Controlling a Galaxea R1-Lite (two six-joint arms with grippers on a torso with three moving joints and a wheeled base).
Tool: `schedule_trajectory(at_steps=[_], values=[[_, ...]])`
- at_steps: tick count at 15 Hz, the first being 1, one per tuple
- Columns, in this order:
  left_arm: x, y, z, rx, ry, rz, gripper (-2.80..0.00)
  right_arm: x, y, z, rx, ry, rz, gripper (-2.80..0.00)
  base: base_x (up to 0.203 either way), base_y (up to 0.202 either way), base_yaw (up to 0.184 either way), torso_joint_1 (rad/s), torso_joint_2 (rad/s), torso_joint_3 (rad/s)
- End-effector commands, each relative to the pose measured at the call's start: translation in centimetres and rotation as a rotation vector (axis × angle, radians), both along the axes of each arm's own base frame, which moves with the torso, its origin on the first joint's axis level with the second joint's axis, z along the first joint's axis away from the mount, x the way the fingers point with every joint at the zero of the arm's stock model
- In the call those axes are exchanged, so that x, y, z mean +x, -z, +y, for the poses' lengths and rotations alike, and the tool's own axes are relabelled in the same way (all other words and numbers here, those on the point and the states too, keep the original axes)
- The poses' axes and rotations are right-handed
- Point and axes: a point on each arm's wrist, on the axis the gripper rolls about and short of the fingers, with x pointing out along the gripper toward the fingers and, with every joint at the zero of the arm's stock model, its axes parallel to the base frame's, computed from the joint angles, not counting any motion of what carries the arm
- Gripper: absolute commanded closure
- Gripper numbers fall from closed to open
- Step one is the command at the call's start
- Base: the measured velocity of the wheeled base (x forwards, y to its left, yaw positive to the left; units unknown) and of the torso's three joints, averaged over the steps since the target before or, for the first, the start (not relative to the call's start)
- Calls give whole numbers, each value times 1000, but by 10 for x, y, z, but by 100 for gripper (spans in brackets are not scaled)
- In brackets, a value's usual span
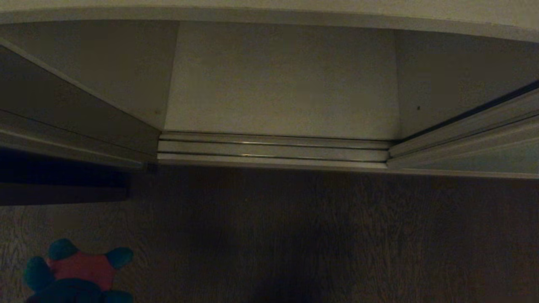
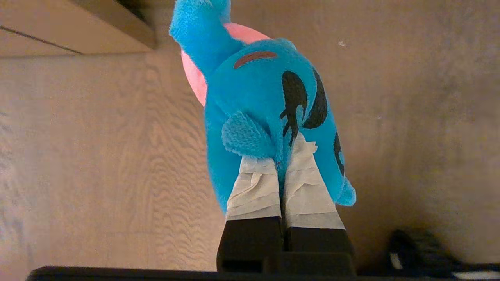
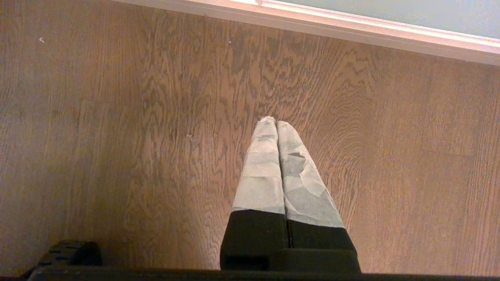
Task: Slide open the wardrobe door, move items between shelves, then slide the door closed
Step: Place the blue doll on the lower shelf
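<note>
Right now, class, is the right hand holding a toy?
No: the right hand is shut on nothing, with only wooden floor beyond it.

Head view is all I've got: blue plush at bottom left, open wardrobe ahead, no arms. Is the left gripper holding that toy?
Observer: Yes. In the left wrist view the left gripper is shut on the blue plush toy, pinching its fabric beside a small blue flap.
Operator: On the floor or lifted?
Observer: Cannot tell. The wood floor lies behind the toy, but no contact point shows.
Operator: Right arm?
Observer: The right gripper is shut and empty, pointing at bare floor near the door's pale frame edge.
Operator: Green frog anywhere?
Observer: Not in any view.
</note>
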Motion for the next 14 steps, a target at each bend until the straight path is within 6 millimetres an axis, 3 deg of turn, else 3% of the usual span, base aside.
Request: schedule_trajectory(at_steps=[1, 4, 7, 11, 14], values=[[27, -24, -1, -17, 22, 161, 0, 0, 0, 0, -1, -1, -2, 0, 0, 0, 0, 0, 0, 0], [82, -53, -3, -68, 78, 324, 0, 0, 0, 0, -1, -1, -2, 0, 0, 0, 0, 0, 0, 0], [153, -64, -6, -107, 141, 408, 0, 0, 0, 0, -1, -1, -2, 0, 0, 0, 0, 0, 0, 0], [237, -78, -16, -119, 215, 388, 0, 0, 0, 0, -1, -1, -2, 0, 0, 0, 0, 0, 0, 0], [278, -90, -31, -117, 273, 328, 0, 0, 0, 0, -1, -1, -2, 0, 0, 0, 0, 0, 0, 0]])
